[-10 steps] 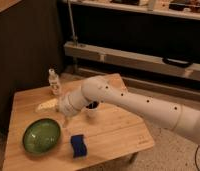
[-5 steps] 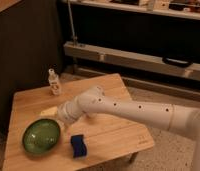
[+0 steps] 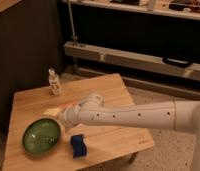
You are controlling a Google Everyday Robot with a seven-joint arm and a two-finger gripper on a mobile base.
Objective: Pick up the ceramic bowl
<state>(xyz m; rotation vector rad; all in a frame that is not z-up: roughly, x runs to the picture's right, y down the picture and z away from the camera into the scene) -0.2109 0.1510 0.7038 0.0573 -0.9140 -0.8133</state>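
Observation:
The ceramic bowl [image 3: 40,136] is round, shallow and glossy green with a darker rim. It rests on the wooden table [image 3: 110,92] at the front left. My gripper [image 3: 62,119] is at the end of the white arm [image 3: 128,117] that reaches in from the right. It hovers just above the bowl's upper right rim, open and holding nothing. The wrist hides part of it.
A blue sponge [image 3: 78,146] lies just right of the bowl near the table's front edge. A small clear bottle [image 3: 54,82] stands at the back left. A pale flat patch [image 3: 51,111] shows beside the gripper. Dark shelving with a metal rail [image 3: 143,59] runs behind the table.
The arm has come down, lowering the gripper almost straight toward the bowl's right rim. Bowl, sponge and bottle have not moved.

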